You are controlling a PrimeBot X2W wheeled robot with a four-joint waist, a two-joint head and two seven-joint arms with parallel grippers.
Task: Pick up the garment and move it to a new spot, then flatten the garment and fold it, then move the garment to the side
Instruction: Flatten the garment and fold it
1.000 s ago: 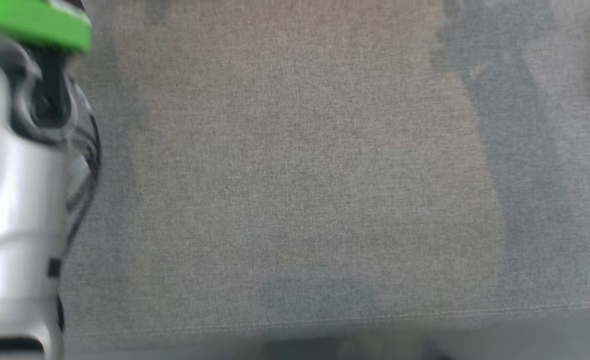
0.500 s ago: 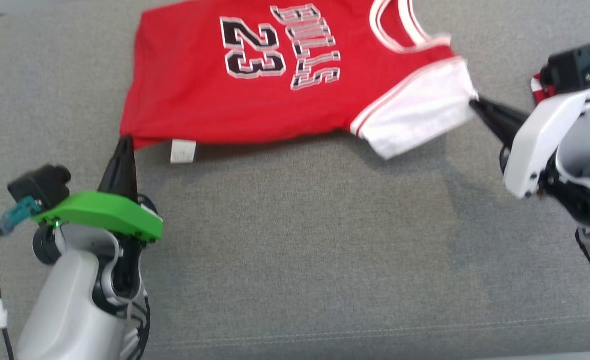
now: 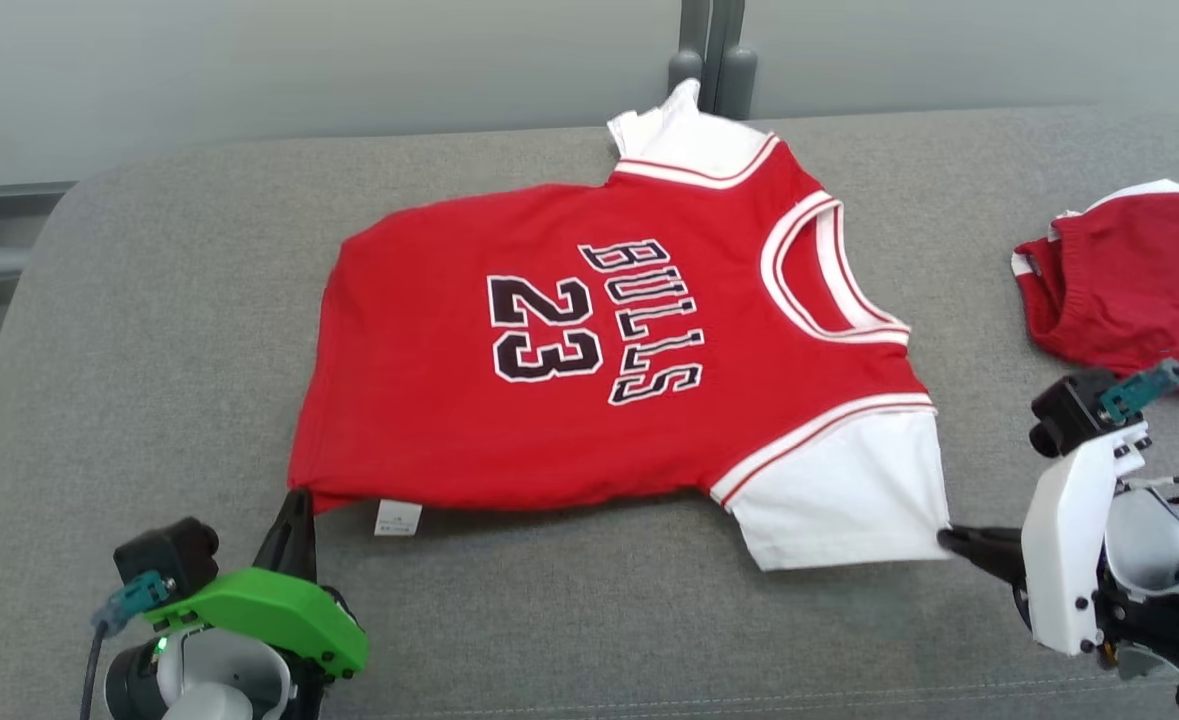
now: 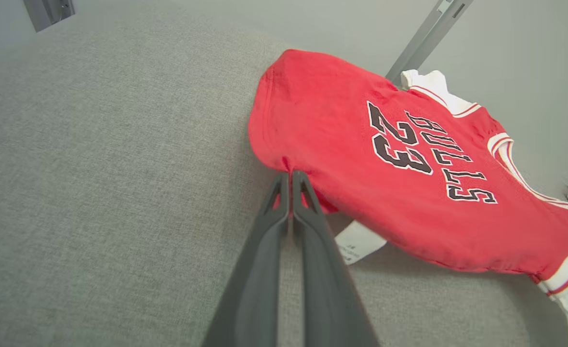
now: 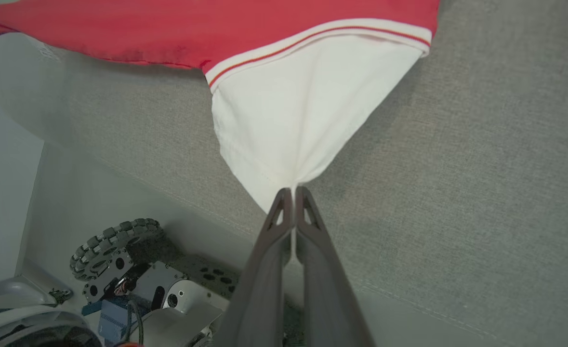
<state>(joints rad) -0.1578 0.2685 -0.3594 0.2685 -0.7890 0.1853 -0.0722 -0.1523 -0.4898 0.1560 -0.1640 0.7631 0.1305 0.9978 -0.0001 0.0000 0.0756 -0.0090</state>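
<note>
Pinching at both ends. Left gripper (image 3: pixel 297 503), lower left of head view: fingers pressed together on the red hem corner of the garment (image 3: pixel 569 400). Right gripper (image 3: pixel 952 540), lower right: fingers pressed together on the tip of the white sleeve (image 3: pixel 839 500).

Garment = red jersey w/ white trim, black "BULLS 23". Lies across centre of frame on grey cushion (image 3: pixel 649 630), neck hole toward right side, lettering sideways. Mostly flat. Far sleeve pokes up at top centre, near grey post (image 3: pixel 709 50).

White tag (image 3: pixel 396 517) sticks out under near hem, just beside left fingertips.

Left wrist view: hem bunched btwn the closed tips at centre of frame.

Right wrist view: sleeve drawn to a point at the tips, cloth fanning out toward top of frame. Wheel (image 5: pixel 115 246) of robot base at lower left, past cushion edge.

Second red cloth item (image 3: pixel 1139 280) at right edge of head view, apart from jersey.
</note>
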